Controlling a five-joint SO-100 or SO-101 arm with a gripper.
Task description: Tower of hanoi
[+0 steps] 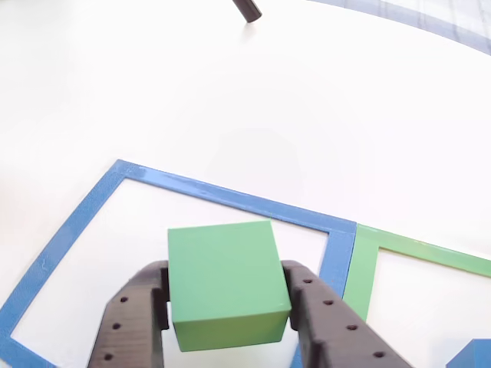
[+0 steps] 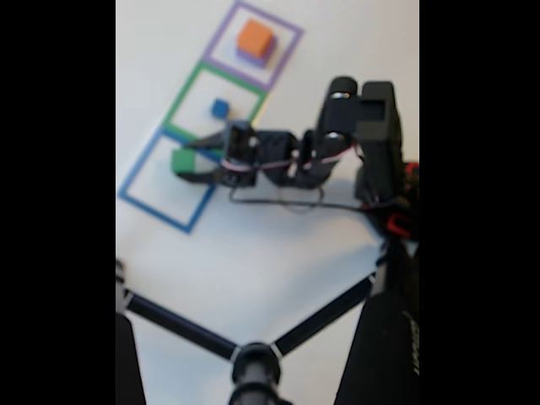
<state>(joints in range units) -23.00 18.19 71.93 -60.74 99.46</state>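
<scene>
claw [image 1: 229, 307] clamped on green cube [image 1: 226, 282] over blue square outline [image 1: 84, 215].
orange cube [image 2: 254, 38] on purple block sits in purple outline; small blue cube [image 2: 220, 108] in green outline; stacking appears unfinished.

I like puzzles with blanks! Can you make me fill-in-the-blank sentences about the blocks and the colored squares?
1. The hand grips a ____ block.
2. That block is over the ____ square outline.
3. The small blue block sits inside the ____ square outline.
4. The orange block rests on a ____ block.

Missing words: green, blue, green, purple
</scene>
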